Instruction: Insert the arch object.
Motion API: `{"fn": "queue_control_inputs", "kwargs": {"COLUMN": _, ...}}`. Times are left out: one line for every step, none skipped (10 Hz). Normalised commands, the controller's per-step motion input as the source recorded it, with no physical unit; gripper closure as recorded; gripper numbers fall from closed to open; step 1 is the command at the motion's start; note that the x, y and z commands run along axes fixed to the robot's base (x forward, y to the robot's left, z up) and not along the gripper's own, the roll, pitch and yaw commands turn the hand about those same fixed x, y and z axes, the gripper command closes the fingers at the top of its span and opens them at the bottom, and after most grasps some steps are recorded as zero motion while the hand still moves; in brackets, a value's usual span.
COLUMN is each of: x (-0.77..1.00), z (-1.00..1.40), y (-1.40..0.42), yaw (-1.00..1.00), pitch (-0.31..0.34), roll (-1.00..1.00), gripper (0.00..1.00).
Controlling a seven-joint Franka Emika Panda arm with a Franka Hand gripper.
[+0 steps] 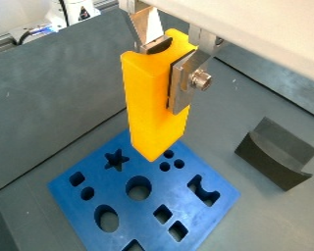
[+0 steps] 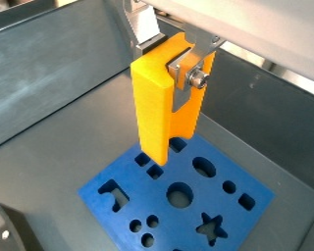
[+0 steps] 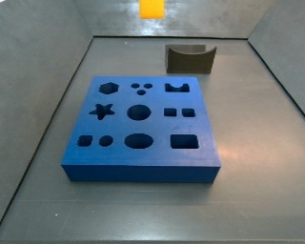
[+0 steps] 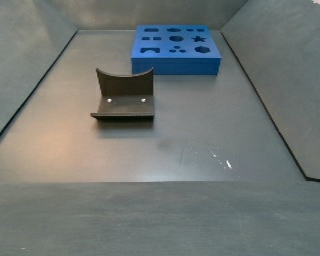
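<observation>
Orange-yellow plastic fills the middle of both wrist views: the arch object (image 1: pixel 157 103) hangs upright in our gripper (image 1: pixel 171 69), its long axis pointing straight down at the blue board (image 1: pixel 199 221). The silver fingers (image 1: pixel 190 78) are pinched on its upper end, one plate pressed flat against its side, so we carry it clear of everything, above the board and not touching it. In a side view only its lower tip (image 3: pixel 152 9) shows at the frame's top edge, well above the board (image 3: pixel 142 167). The dark grey block (image 3: pixel 190 58) sits apart behind it. What matters next, we judge, is bringing that lower end squarely over the arch-shaped cutout (image 3: pixel 183 87) before descending.
</observation>
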Motion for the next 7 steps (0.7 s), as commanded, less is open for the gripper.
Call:
{"fn": "queue_control_inputs", "kwargs": {"x": 0.06, "z": -0.40, "y": 0.05, "yaw": -1.00, "pitch": 0.000, "roll": 0.00, "gripper": 1.00}}
{"fn": "queue_control_inputs", "kwargs": {"x": 0.24, "z": -0.49, "y": 0.13, "yaw": -0.90, "pitch": 0.000, "roll": 0.00, "gripper": 1.00}}
{"fn": "queue_control_inputs", "kwargs": {"x": 0.28, "z": -0.50, "y": 0.15, "yaw": -0.87, "pitch": 0.000, "roll": 0.00, "gripper": 1.00}}
{"fn": "queue_control_inputs", "kwargs": {"x": 0.27, "z": -0.51, "y": 0.15, "yaw": -0.87, "pitch": 0.000, "roll": 0.00, "gripper": 1.00}}
{"fn": "queue_control_inputs", "kwargs": {"x": 0.29, "z": -0.25, "y": 0.27, "yaw": -0.75, "pitch": 0.053, "roll": 0.00, "gripper": 1.00}}
{"fn": "queue_control_inputs", "kwargs": {"x": 0.31, "z": -0.17, "y": 0.26, "yaw": -0.76, "pitch": 0.036, "roll": 0.00, "gripper": 1.00}}
{"fn": "queue_control_inputs", "kwargs": {"x": 0.28, "z": -0.15, "y": 0.24, "yaw": -0.79, "pitch": 0.026, "roll": 0.00, "gripper": 1.00}}
